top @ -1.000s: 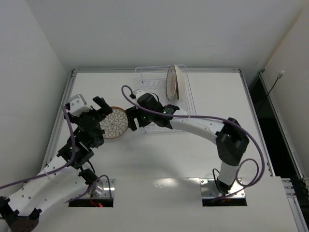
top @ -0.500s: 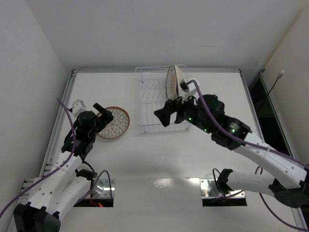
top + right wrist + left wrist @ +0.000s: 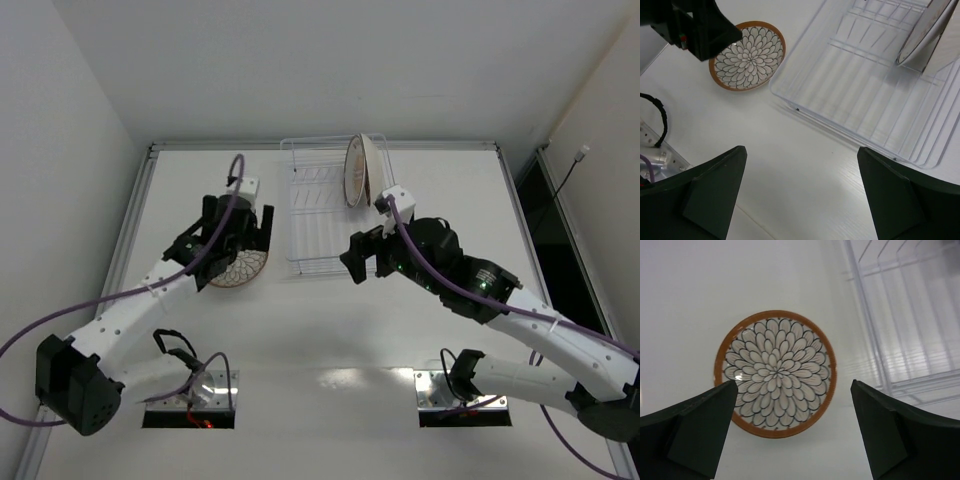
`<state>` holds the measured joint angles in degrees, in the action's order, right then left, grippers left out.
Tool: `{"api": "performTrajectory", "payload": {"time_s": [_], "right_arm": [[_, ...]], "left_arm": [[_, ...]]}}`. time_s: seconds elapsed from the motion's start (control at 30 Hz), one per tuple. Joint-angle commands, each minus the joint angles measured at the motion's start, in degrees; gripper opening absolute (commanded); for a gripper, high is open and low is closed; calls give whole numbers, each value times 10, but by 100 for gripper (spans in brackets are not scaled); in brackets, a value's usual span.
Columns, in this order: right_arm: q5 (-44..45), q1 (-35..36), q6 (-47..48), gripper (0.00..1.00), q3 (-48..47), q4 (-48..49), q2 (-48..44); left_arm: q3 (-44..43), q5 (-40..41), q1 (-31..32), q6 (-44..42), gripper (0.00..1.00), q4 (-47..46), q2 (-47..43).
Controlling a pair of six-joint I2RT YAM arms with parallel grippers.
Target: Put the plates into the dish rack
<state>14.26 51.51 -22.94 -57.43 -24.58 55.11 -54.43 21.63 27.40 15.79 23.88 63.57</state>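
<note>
From above, 2 plates (image 3: 358, 170) stand on edge in the far right corner of the dish rack (image 3: 318, 225); the left wrist view shows the petal plate (image 3: 776, 372), still to load, flat and face-up beside the rack under the wide-open, empty left gripper (image 3: 792, 386); the right wrist view shows the right gripper (image 3: 801, 150) equally spread and empty.

A round shallow plate with a white petal pattern and an orange rim (image 3: 775, 373) lies flat on the white surface (image 3: 700, 300). The left end effector (image 3: 792, 390) hovers over it, its two dark fingers (image 3: 695, 430) spread wide to either side, holding nothing. The thin white wire dish rack (image 3: 910, 315) sits just beside the plate at upper right.
</note>
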Motion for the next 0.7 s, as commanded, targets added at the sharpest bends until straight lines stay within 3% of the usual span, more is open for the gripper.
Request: {"api": "performTrajectory", "payload": {"time_s": [0.0,0.03,0.2,0.3,0.43,0.67], "right_arm": [[16,-1,15,92,-1,7,-13],[22,-1,22,92,-7,1,-13],[39,-1,28,92,-7,-20,-32],[51,-1,28,93,0,-31,-56],[69,-1,39,96,6,-36,-76],[94,-1,55,100,11,-60,-84]], "left_arm": [[22,140,46,-122,97,15,42],[27,141,46,-131,97,15,50],[48,102,51,-185,74,-6,68],[71,77,51,-202,74,-28,61],[127,-16,51,-236,77,-70,37],[114,-90,57,-248,78,-51,133]]}}
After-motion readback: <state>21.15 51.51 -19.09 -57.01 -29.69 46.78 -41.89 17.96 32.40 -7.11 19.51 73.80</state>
